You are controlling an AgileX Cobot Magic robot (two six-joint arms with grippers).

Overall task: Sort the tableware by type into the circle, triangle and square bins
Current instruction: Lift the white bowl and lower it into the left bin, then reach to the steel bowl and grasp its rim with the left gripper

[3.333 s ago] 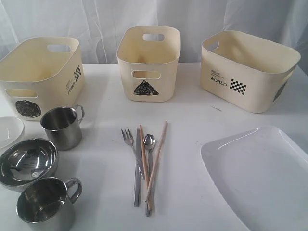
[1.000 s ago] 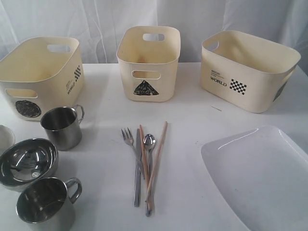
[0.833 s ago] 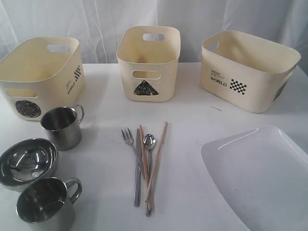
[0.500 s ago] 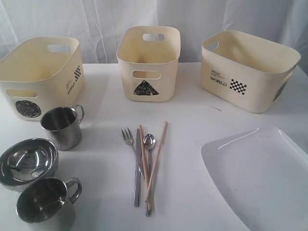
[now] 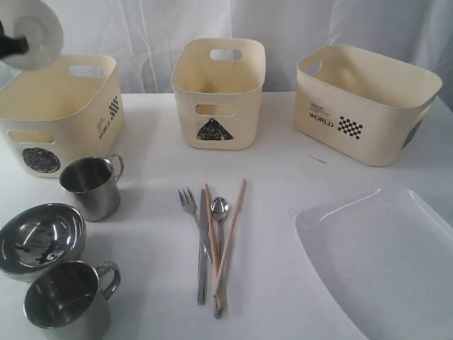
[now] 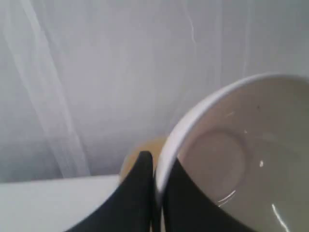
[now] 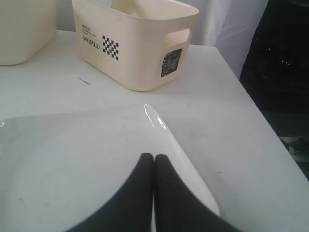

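My left gripper (image 5: 13, 46) (image 6: 157, 163) is shut on the rim of the small white saucer (image 5: 37, 27) (image 6: 241, 159), held tilted high above the circle bin (image 5: 60, 106). The right gripper (image 7: 153, 157) is shut on nothing, above the large white plate (image 7: 72, 159) (image 5: 382, 262); it is out of sight in the exterior view. Two steel mugs (image 5: 92, 188) (image 5: 67, 304) and the steel bowl (image 5: 41, 237) stand front left. Fork (image 5: 188, 204), knife (image 5: 202, 248), spoon (image 5: 220, 207) and chopsticks (image 5: 231, 227) lie mid-table. The triangle bin (image 5: 218, 92) and square bin (image 5: 364, 106) (image 7: 135, 43) stand at the back.
White curtains hang behind the bins. The table's right edge (image 7: 270, 140) runs close beside the plate, with a dark drop beyond it. A small dark mark (image 5: 317, 159) lies in front of the square bin.
The saucer left its spot at the table's left edge, went out of view, and now hangs high above the circle bin in my left gripper. The plate's far corner has not shifted.
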